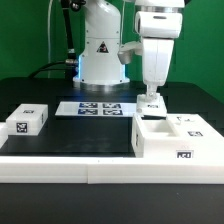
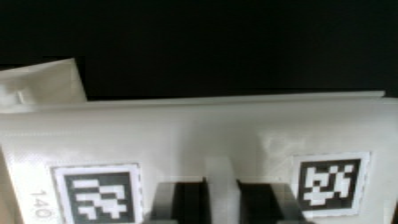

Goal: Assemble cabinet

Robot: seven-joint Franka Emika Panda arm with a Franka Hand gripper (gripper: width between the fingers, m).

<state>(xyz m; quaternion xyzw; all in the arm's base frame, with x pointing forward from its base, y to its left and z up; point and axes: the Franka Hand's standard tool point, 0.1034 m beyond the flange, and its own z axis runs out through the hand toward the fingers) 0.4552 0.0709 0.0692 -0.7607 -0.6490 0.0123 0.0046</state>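
Observation:
The cabinet (image 1: 172,140), a large white box with marker tags, stands at the exterior view's right front. My gripper (image 1: 151,94) hangs straight down at the box's far left corner, on a smaller white tagged panel (image 1: 152,104). In the wrist view the panel (image 2: 214,130) fills the lower half of the frame with a tag on each side. My gripper (image 2: 210,198) has its dark fingers (image 2: 169,203) pressed against a pale ridge of the panel. The jaws are shut on that ridge.
A small white tagged block (image 1: 27,120) lies at the exterior view's left. The marker board (image 1: 100,107) lies mid-table in front of the white robot base (image 1: 100,55). A white rim (image 1: 70,160) borders the front. Another white piece (image 2: 39,85) shows in the wrist view.

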